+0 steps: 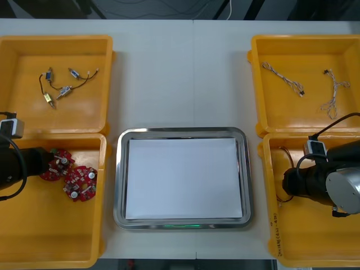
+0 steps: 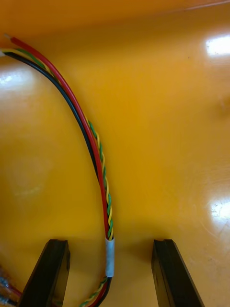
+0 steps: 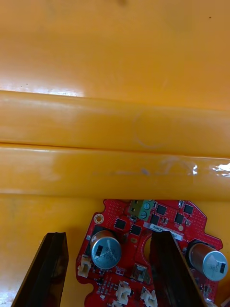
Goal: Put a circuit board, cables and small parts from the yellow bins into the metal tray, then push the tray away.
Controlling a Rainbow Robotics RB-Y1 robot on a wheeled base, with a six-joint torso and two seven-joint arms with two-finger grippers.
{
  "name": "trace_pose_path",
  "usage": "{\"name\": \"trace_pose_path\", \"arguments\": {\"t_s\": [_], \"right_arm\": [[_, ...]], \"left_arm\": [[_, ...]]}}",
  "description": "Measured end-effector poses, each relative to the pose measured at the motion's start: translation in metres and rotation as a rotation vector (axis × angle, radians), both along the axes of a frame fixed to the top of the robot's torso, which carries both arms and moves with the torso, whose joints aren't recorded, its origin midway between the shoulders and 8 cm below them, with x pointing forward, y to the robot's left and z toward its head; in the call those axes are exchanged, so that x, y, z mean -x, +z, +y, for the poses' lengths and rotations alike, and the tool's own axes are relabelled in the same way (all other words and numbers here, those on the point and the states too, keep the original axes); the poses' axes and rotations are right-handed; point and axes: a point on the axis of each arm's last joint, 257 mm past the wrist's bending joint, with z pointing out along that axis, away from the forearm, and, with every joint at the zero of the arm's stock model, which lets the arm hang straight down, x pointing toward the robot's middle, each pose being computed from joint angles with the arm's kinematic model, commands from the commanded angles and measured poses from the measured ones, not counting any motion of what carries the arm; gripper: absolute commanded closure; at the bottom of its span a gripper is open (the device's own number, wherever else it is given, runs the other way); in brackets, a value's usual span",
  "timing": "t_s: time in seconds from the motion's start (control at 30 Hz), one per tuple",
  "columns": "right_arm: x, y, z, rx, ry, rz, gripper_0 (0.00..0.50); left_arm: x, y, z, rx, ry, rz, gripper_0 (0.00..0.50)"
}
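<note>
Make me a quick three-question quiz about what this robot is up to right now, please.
1. Pick one: the open left gripper is poised over A) a red circuit board, B) a spoon, C) a cup.
2. Short answer: which gripper, with its fingers open, straddles the cable bundle?
3. True or false: the metal tray is already loaded.

Key: 1 A; 2 the right gripper; 3 false, its white inside holds nothing.
</note>
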Motion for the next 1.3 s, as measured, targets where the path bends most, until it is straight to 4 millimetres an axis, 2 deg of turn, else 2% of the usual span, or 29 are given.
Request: {"name": "trace_pose_path", "arguments": {"t_s": [0.1,0.13,0.17,0.2,0.27,0.3,0.33,0.4,0.43,0.5,0.53,0.97,1.1,1.3], "right_arm": [[-0.002,0.001,0.0,-0.001,0.0,-0.011,0.0],[-0.002,0.001,0.001,-0.003,0.0,-0.014,0.0],[-0.003,0.001,0.001,-0.004,0.0,-0.017,0.0],[-0.003,0.001,0.001,-0.005,0.0,-0.02,0.0],[-0.004,0.001,0.001,-0.006,0.0,-0.023,0.0],[-0.004,0.001,0.001,-0.006,0.0,-0.024,0.026],[-0.004,0.001,0.001,-0.007,0.0,-0.026,0.113],[-0.004,0.001,0.001,-0.007,0.001,-0.029,0.47],[-0.004,0.001,0.001,-0.007,0.001,-0.03,0.5],[-0.004,0.001,0.001,-0.008,0.001,-0.032,0.5],[-0.004,0.001,0.001,-0.008,0.001,-0.032,0.5],[-0.004,0.007,0.003,-0.009,0.006,-0.046,0.5],[0.006,0.022,0.004,-0.017,0.007,-0.023,0.5],[0.022,0.061,-0.002,-0.078,-0.01,-0.003,0.5]], "left_arm": [[0.0,0.0,0.0,-0.001,0.001,0.0,0.0],[0.0,0.0,0.001,-0.002,0.001,0.0,0.021],[0.0,0.0,0.001,-0.003,0.001,0.0,0.076],[0.0,0.0,0.001,-0.004,0.001,0.0,0.097],[0.0,0.0,0.001,-0.005,0.001,0.0,0.225],[0.0,0.0,0.002,-0.006,0.002,0.0,0.273],[0.0,0.0,0.002,-0.006,0.002,0.0,0.301],[0.0,-0.001,0.002,-0.006,0.002,0.0,0.391],[0.0,-0.001,0.002,-0.006,0.002,0.0,0.411],[0.0,-0.001,0.002,-0.006,0.002,0.0,0.491],[0.0,-0.001,0.002,-0.006,0.002,0.0,0.498],[0.002,-0.002,0.003,-0.007,0.003,0.003,0.5],[0.009,-0.004,0.005,-0.013,0.003,0.01,0.5],[0.029,-0.008,0.019,-0.024,0.022,0.031,0.5]]}}
